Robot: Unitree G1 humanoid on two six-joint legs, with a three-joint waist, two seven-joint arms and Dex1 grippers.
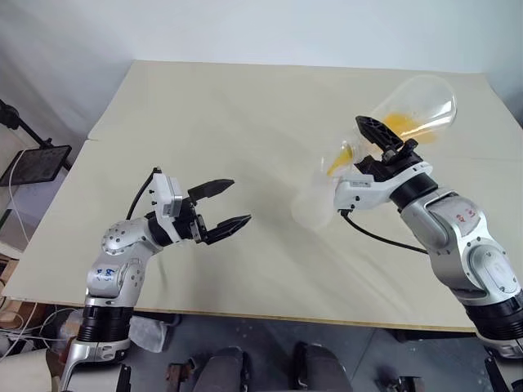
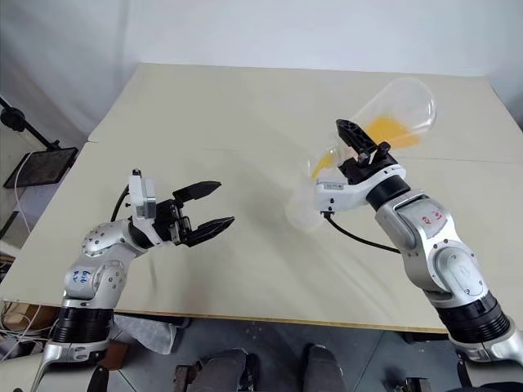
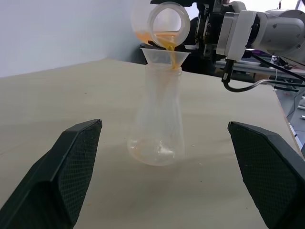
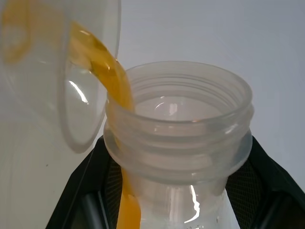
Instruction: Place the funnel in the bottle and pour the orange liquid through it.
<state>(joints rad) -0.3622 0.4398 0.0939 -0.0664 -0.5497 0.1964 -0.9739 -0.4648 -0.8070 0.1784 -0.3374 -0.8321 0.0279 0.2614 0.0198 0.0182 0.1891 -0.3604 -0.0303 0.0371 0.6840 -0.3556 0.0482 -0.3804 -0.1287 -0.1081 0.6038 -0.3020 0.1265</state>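
Observation:
The frosted bottle (image 3: pixel 157 124) stands upright on the table with the clear funnel (image 3: pixel 165 56) seated in its neck. My right gripper (image 1: pixel 386 137) is shut on the neck of a large clear flask (image 1: pixel 417 106), which is tipped mouth-down over the funnel. Orange liquid (image 3: pixel 170 47) runs in a thin stream from the flask's mouth into the funnel. More of it pools inside the flask (image 1: pixel 399 122), and a faint orange trace lies at the bottle's bottom. My left gripper (image 1: pixel 237 202) hangs open and holds nothing, left of the bottle and pointing at it.
The beige table (image 1: pixel 204 106) has a seam across its middle and a front edge close below both arms. A black stand with a tray (image 1: pixel 37 163) sits off the table's left side. A black cable (image 1: pixel 376 233) loops under my right wrist.

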